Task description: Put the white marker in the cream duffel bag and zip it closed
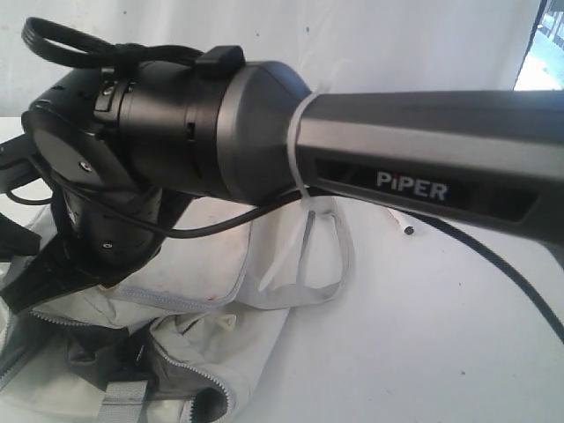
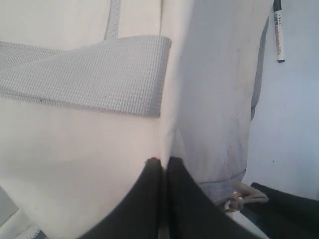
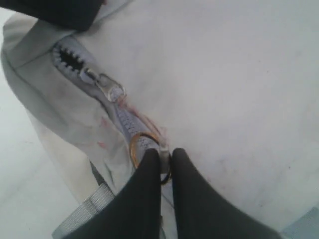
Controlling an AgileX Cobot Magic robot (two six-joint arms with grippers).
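Note:
The cream duffel bag (image 1: 238,317) lies at the lower left of the exterior view, its zip teeth (image 1: 204,377) parted over dark lining. The white marker (image 1: 405,226) lies on the table to the bag's right, mostly hidden behind my right arm (image 1: 423,150); in the left wrist view the marker (image 2: 278,35) lies on the table beside the bag (image 2: 75,149). My left gripper (image 2: 163,160) is shut, pinching a fold of the bag's fabric below a grey strap (image 2: 89,79). My right gripper (image 3: 165,153) is shut on the brass ring (image 3: 137,144) of a zip pull.
My right arm crosses the whole exterior view from right to left and blocks much of the scene. A black cable (image 1: 511,273) trails over the white table (image 1: 423,352). The slider of the zip pull I hold sits further along the zip. A loose strap loop (image 1: 326,256) lies beside the bag.

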